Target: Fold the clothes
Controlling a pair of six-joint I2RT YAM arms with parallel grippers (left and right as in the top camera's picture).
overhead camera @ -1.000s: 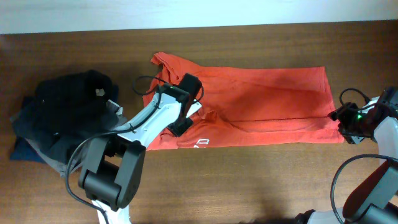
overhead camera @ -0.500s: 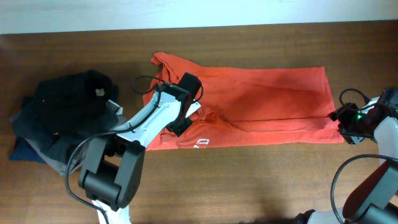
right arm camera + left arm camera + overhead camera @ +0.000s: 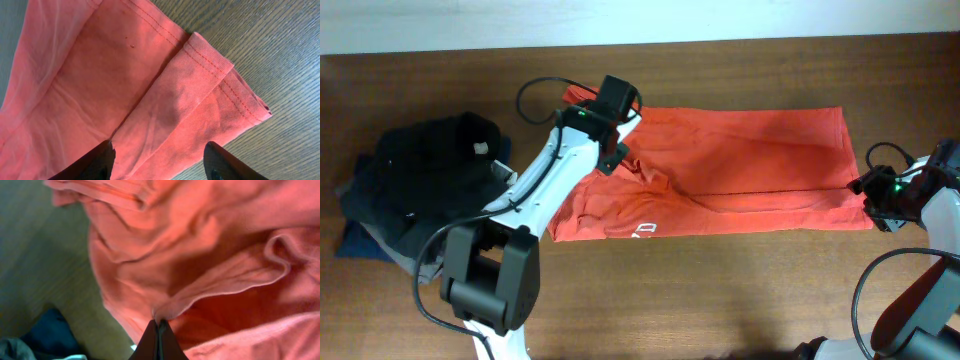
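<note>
Seen from above, a pile of dark clothes (image 3: 425, 190) sits at the left end of the table (image 3: 740, 290). The red-orange T-shirt (image 3: 750, 165) lies spread across the middle and right, and its left part is rumpled. The left tool (image 3: 616, 158) rises over that rumpled part. Only the left wrist view shows its state: the tips are pinched tight on a raised ridge of shirt cloth. White lettering (image 3: 642, 230) near the shirt's front edge is too small to read. The right tool (image 3: 867, 187) is at the shirt's right edge. The right wrist view shows its fingers (image 3: 97, 162) spread wide, with the doubled, stitched hem corner (image 3: 225, 85) lying out beyond their tips, not gripped.
</note>
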